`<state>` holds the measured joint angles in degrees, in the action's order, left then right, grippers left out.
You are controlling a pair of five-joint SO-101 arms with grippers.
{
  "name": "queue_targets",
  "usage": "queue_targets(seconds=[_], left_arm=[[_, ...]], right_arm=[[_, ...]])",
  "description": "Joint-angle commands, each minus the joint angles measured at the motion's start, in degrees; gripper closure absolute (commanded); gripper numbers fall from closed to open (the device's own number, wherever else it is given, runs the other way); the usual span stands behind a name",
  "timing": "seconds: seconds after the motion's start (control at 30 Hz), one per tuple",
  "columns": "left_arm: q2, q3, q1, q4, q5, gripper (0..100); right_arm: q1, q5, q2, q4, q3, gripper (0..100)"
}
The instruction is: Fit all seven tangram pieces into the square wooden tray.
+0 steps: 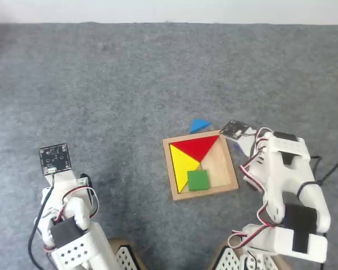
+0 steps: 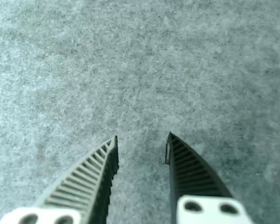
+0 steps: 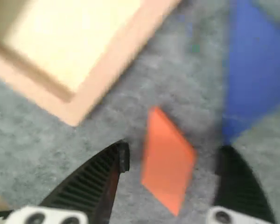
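Note:
The square wooden tray (image 1: 227, 170) holds a red triangle (image 1: 196, 147), a yellow triangle (image 1: 182, 165) and a green square (image 1: 198, 180). A small light-blue triangle (image 1: 199, 125) lies on the carpet just beyond the tray's far edge. My right arm (image 1: 281, 169) stands at the tray's right side. My right gripper (image 3: 175, 154) is open, its fingers apart on either side of an orange parallelogram (image 3: 167, 161) on the carpet. Close by are a large blue piece (image 3: 259, 70) and the tray's corner (image 3: 84, 93). My left gripper (image 2: 142, 139) is open over bare carpet.
Grey carpet (image 1: 129, 84) covers the table. My left arm (image 1: 65, 208) stands at the near left, far from the tray. The table's far edge runs along a pale strip (image 1: 169, 11).

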<state>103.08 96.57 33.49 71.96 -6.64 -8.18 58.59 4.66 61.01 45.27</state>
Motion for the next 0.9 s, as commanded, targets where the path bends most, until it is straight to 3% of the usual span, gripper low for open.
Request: queue_targets(seconds=[0.0, 0.3, 0.57, 0.87], left_arm=[[1.05, -0.22, 0.35, 0.26, 0.44, 83], [1.05, -0.22, 0.35, 0.26, 0.44, 83], [1.05, -0.22, 0.35, 0.26, 0.44, 83], [1.05, -0.22, 0.35, 0.26, 0.44, 83]], right_arm=[[-3.30, -4.13, -0.66, -0.92, -1.32, 97.8], [-18.07, -24.26, -1.27, 0.84, -14.68, 96.2], [-30.55, -36.57, -1.27, 5.58, -22.95, 96.2], [-37.41, -42.11, -1.27, -0.57, -20.13, 96.1]])
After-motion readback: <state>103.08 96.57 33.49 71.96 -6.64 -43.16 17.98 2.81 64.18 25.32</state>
